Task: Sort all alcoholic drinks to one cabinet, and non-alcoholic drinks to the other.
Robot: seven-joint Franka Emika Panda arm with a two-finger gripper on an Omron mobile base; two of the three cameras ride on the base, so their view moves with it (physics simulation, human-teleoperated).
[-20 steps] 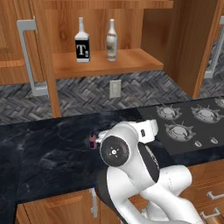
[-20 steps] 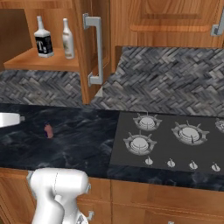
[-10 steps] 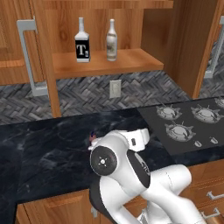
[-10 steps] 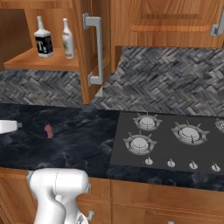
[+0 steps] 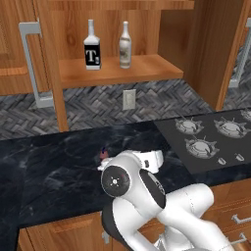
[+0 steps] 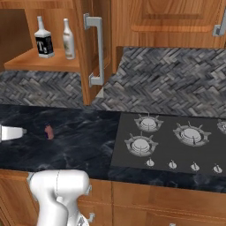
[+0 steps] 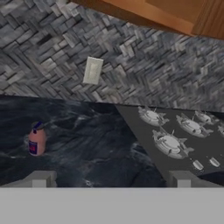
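On the open cabinet's shelf [image 5: 147, 68] stand the two alcoholic drinks, the square clear bottle with the black "T" label [image 5: 91, 46] [image 6: 43, 39] and, just to its right, the slim cream-white bottle [image 5: 125, 45] [image 6: 68, 39]. The pink-purple bottle with a dark cap [image 7: 37, 140] [image 6: 48, 131] stands upright on the black counter, half hidden behind my arm in the left base view [image 5: 103, 153]. My gripper [image 7: 110, 179] is open and empty, with the pink bottle ahead and to the left of the left fingertip [image 7: 39, 178]. The black cola bottle is out of view.
A gas cooktop [image 5: 211, 142] [image 6: 172, 145] [image 7: 175, 135] is set into the counter to the right. A wall outlet [image 5: 128, 99] [image 7: 92, 70] sits on the herringbone backsplash. Open cabinet doors with metal handles [image 5: 29, 63] [image 6: 99, 48] flank the shelf. My elbow [image 5: 117, 181] hangs over the counter's front edge.
My arm has dropped lower and shifted a little left, bringing the hand down toward the counter. The bottles have stayed where they were.
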